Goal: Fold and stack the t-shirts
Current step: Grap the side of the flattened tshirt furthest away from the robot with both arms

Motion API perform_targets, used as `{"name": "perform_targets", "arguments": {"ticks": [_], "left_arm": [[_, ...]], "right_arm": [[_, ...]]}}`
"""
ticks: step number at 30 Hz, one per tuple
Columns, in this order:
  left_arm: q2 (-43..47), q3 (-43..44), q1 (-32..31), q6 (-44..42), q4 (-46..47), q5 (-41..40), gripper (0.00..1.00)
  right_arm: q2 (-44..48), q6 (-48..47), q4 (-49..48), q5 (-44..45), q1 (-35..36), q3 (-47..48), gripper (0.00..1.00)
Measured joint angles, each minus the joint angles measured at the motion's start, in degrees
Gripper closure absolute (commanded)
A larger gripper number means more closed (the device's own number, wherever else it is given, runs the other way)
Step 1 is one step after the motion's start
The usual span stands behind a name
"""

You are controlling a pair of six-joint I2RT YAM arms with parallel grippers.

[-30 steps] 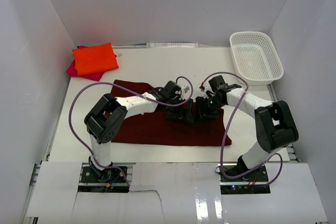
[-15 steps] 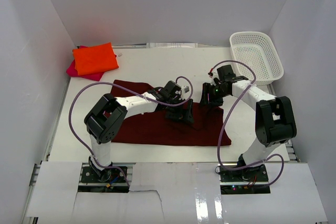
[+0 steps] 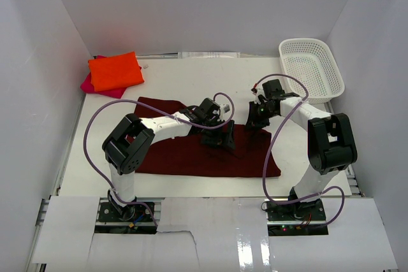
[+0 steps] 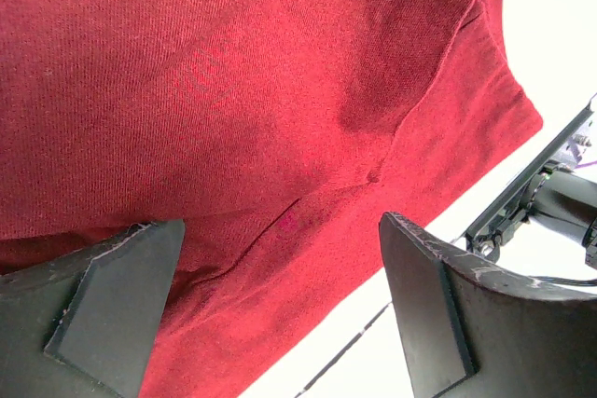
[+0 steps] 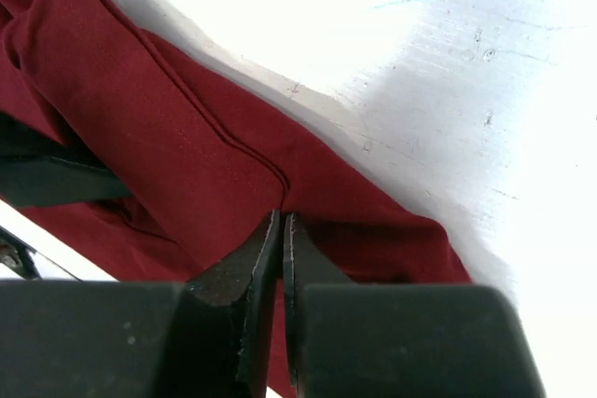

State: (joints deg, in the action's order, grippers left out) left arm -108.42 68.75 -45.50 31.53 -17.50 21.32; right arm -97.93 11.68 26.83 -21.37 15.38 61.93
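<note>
Your right pincer (image 3: 257,121) is closed tight on a raised fold at the far right corner of the maroon t-shirt (image 3: 178,157). The shirt lies spread across the middle of the desk (image 3: 191,81), toward its near edge. Your left pincer (image 3: 217,139) hangs over the shirt's middle, jaws wide apart. The orange t-shirt (image 3: 115,71) sits folded on the pink t-shirt (image 3: 89,85) at the far left corner.
</note>
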Motion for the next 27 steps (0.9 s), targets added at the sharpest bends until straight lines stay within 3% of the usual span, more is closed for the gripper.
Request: {"name": "perform_targets", "arguments": {"ticks": [6, 16, 21, 27], "left_arm": [[0.0, 0.0, 0.0, 0.0, 0.0, 0.0, 0.02], [0.0, 0.0, 0.0, 0.0, 0.0, 0.0, 0.02], [0.0, 0.0, 0.0, 0.0, 0.0, 0.1, 0.02], [0.0, 0.0, 0.0, 0.0, 0.0, 0.1, 0.02]], "right_arm": [[-0.9, 0.1, 0.3, -0.5, -0.4, 1.5, 0.92], [-7.3, 0.0, 3.3, -1.9, -2.6, 14.7, 0.92], [-8.5, -0.1, 4.9, -1.8, -2.6, 16.3, 0.73], [-8.8, -0.3, 5.2, -2.0, -2.6, 17.0, 0.70]]}}
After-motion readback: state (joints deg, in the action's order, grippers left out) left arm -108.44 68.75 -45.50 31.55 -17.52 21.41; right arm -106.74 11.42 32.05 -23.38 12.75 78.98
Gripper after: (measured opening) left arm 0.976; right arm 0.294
